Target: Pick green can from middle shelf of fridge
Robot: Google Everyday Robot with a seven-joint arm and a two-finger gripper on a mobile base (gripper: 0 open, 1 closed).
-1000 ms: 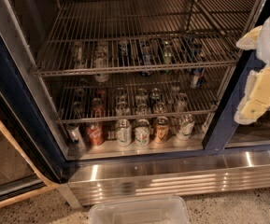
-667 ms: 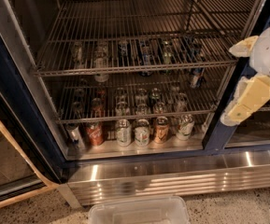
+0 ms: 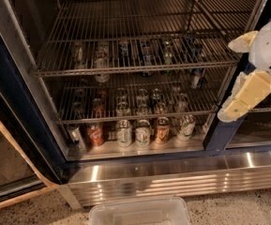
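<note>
- The gripper [image 3: 245, 95] hangs at the right edge of the scene, near side, outside the fridge [image 3: 182, 177] and in front of its dark blue upright [image 3: 218, 134]. Its pale yellow end points down and to the left.
- The pincer is wide open. Nothing appears to be held in it.
- The green can [image 3: 156, 97], as best I can pick it out, stands on the middle shelf [image 3: 198, 104], a little right of that rack's centre. It is one of a cluster of cans there.
- From the pincer the can lies to the left and farther in, at about the same height. The blue upright and the shelf's right end lie between them.
- The can's long axis looks upright, so in my judgement a level reach in from the front would meet its side.
- There is only one arm, so nothing to choose there.
- Other cans stand just beside the target on both sides, which leaves little room at its sides.
- Much of this is hard to make out. The can is seen through the rods of the higher rack [image 3: 125, 27], so its colour and labels are dim.
- The red can [image 3: 96, 134] and the white-and-green cans [image 3: 124, 133] sit lower, on the solid floor.
- The arm behind the pincer is cut off at the right edge, and a clear tub [image 3: 139, 211] is cut off at the bottom edge.
</note>
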